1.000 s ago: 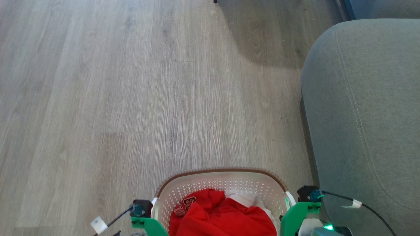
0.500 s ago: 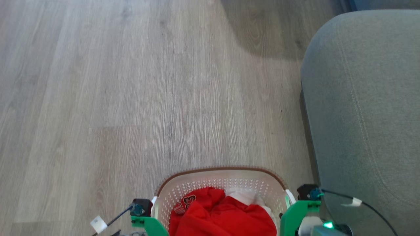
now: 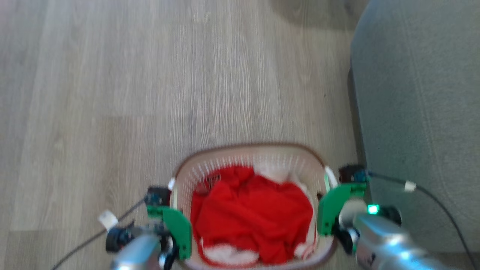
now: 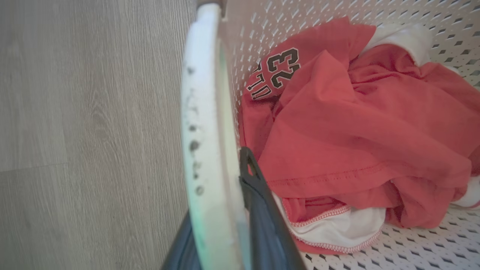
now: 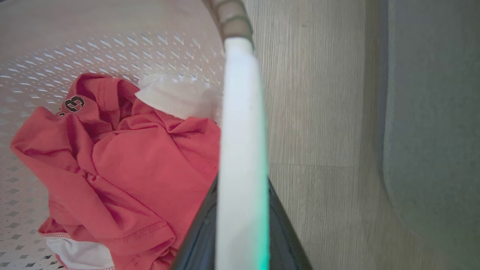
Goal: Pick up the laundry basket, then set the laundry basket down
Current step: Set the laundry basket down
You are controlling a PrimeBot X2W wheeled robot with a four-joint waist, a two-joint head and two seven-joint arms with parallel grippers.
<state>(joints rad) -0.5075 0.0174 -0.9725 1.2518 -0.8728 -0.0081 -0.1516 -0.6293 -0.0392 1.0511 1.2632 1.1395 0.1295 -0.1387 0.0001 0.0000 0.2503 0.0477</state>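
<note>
Between the left fingers (image 4: pixel 262 217), dark matt plastic by the look of them, the handle (image 4: pixel 202 112) was smooth white plastic, scuffed with grey specks; inward of them the laundry basket (image 4: pixel 337 11) wall was pale perforated plastic with a faint sheen; ahead of the right fingers (image 5: pixel 198 240) the rim (image 5: pixel 228 15) bore a brown, ribbed, woven-look texture; the red shirt (image 4: pixel 356 123) was soft matt cloth with stitched hems; the white garment (image 4: pixel 337 228) was cloth too; outward of the fingers lay the matt wood-grain floor (image 4: pixel 75 112) and a sofa (image 5: pixel 431 131) in grey fabric.
</note>
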